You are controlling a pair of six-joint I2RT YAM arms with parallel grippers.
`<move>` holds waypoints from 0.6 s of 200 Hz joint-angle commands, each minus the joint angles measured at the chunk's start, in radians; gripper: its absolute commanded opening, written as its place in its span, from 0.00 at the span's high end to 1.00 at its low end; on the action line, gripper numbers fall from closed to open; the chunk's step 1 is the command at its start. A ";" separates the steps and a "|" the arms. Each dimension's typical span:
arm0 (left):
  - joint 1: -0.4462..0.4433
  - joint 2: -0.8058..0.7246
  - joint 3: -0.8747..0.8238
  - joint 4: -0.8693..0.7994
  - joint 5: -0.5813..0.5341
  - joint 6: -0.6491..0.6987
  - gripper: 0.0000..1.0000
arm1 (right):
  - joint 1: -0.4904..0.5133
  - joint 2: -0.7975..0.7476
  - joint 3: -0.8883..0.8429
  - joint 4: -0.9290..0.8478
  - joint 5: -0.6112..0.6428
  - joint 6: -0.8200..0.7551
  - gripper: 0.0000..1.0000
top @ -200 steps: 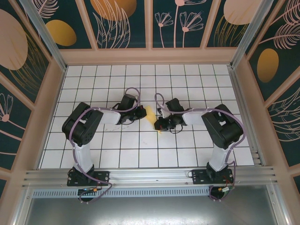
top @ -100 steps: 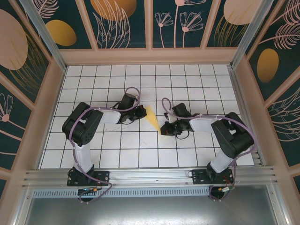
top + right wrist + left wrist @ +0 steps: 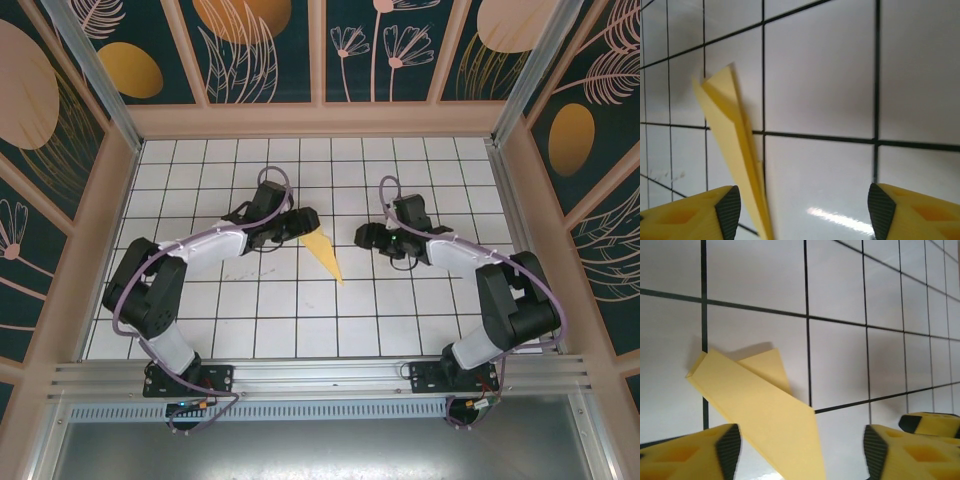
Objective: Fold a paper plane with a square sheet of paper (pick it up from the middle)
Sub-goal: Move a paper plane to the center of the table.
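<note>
Just one paper plane [image 3: 323, 253] — unheld

This looks like a purpose-built robot test cell, probably in a lab. A white tabletop [image 3: 300, 310] ruled in a black grid is boxed in by wood-framed walls [image 3: 260, 50] painted with flowers. Aluminium rails [image 3: 320, 378] along its near edge carry the left arm [image 3: 200, 245] and the right arm [image 3: 460, 252].
</note>
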 commanded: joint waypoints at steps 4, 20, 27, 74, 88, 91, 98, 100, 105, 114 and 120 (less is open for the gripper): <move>-0.037 0.001 0.048 -0.138 -0.078 -0.014 0.22 | -0.049 0.022 0.010 0.029 0.009 -0.004 0.23; -0.066 0.013 0.073 -0.155 -0.098 -0.023 0.17 | -0.091 0.022 -0.004 0.052 0.001 -0.005 0.14; -0.081 0.048 0.094 -0.178 -0.119 -0.023 0.15 | -0.107 0.021 -0.015 0.065 -0.003 -0.006 0.11; -0.186 0.254 0.354 -0.454 -0.303 0.008 0.14 | -0.158 -0.003 -0.065 0.117 0.029 0.002 0.01; -0.203 0.320 0.438 -0.536 -0.349 0.011 0.17 | -0.160 -0.009 -0.078 0.121 0.051 0.000 0.01; -0.206 0.335 0.455 -0.555 -0.359 0.011 0.18 | -0.161 -0.009 -0.080 0.118 0.053 0.001 0.01; -0.214 0.363 0.483 -0.589 -0.383 0.013 0.18 | -0.163 -0.009 -0.085 0.121 0.055 0.002 0.01; -0.215 0.369 0.497 -0.598 -0.390 0.014 0.19 | -0.164 -0.008 -0.086 0.121 0.054 0.002 0.01; -0.219 0.385 0.518 -0.620 -0.404 0.015 0.19 | -0.166 -0.009 -0.090 0.124 0.053 0.004 0.01; -0.226 0.412 0.552 -0.654 -0.422 0.021 0.20 | -0.166 -0.008 -0.094 0.129 0.051 0.004 0.01; -0.230 0.427 0.571 -0.672 -0.434 0.027 0.20 | -0.167 -0.009 -0.095 0.132 0.050 0.004 0.01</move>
